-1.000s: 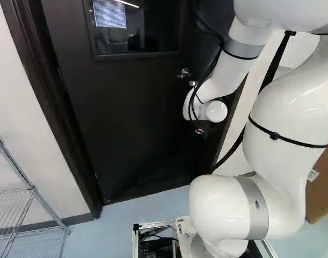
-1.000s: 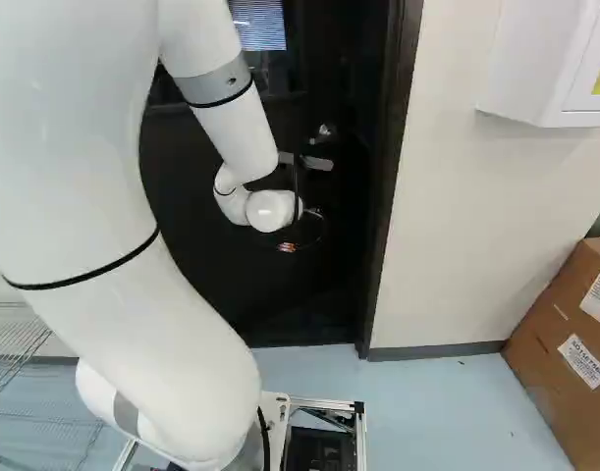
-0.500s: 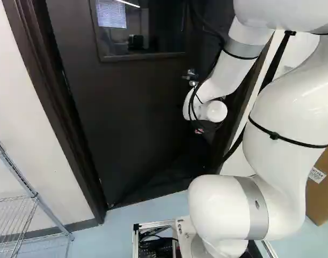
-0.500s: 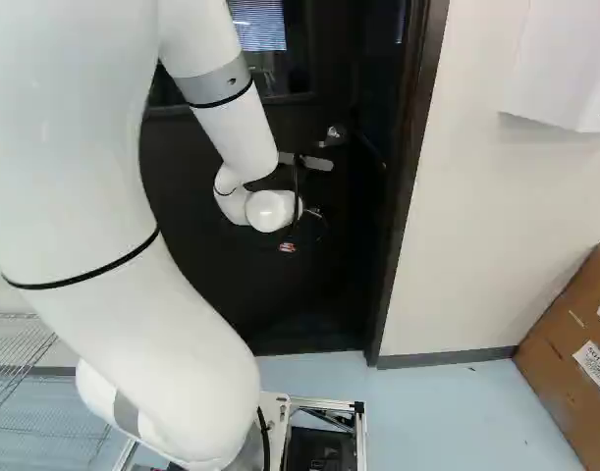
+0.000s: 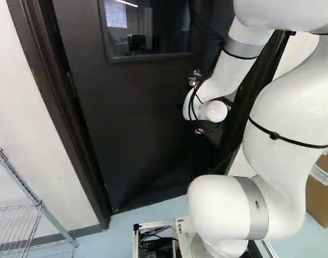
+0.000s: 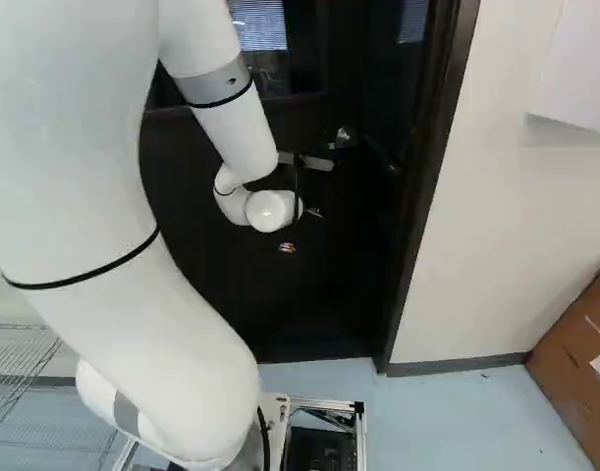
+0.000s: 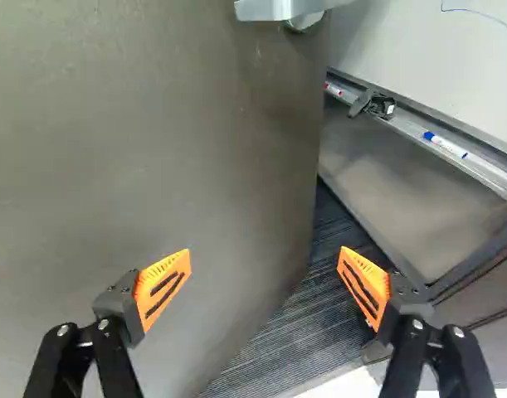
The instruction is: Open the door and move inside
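1. Across the middle of the left base view, the dark door (image 5: pixel 131 118) fills most of the doorway. It stands ajar: the wrist view shows a gap past its free edge. It seems to swing away from the robot, so a push looks like the right next move.
2. The white arm (image 5: pixel 282 113) reaches from the right of the left base view towards the handle side, probably because a push far from the hinges needs less effort.
3. The door frame (image 6: pixel 427 196), right of centre in the right base view, leaves little room to spare. The base could catch on it unless the door swings wide first.
4. Beyond the gap is a whiteboard (image 7: pixel 452 66), which may narrow the way in.
5. A wire shelf (image 5: pixel 38 204) at the lower left of the left base view, and a cardboard box (image 6: pixel 574 363) at the lower right of the right one, stand off to the sides, outside the straight path.
6. The gripper (image 7: pixel 265 261) has its fingers spread with nothing pinched, one over the door's face, the other over the gap. Whether either touches the door, I cannot tell.
7. The metal handle (image 7: pixel 270 8) lies ahead of the gripper, ungripped. With the door unlatched, it probably needs no turning.
8. A marker (image 7: pixel 446 145) rests on the whiteboard's tray.
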Controlling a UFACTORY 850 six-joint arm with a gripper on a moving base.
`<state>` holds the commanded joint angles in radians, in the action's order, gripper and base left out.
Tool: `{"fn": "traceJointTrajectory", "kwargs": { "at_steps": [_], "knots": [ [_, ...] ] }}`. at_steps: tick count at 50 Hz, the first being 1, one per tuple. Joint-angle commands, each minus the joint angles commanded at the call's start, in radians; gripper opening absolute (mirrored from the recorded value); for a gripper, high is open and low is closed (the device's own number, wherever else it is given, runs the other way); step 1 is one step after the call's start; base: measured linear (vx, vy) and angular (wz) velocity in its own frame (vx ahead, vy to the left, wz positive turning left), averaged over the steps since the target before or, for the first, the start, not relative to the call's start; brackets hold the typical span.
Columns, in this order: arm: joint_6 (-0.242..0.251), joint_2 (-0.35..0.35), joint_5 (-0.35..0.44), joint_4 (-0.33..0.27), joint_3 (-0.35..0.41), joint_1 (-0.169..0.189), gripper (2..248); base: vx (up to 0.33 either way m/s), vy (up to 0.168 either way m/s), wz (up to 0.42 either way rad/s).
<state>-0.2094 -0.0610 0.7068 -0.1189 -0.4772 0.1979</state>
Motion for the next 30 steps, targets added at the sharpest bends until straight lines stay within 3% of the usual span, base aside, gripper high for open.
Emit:
{"fn": "traceJointTrajectory", "kwargs": {
  "at_steps": [30],
  "knots": [
    [0.000, 0.000, 0.000, 0.000, 0.000, 0.000, 247, 0.014, 0.015, 0.004]
  ]
}}
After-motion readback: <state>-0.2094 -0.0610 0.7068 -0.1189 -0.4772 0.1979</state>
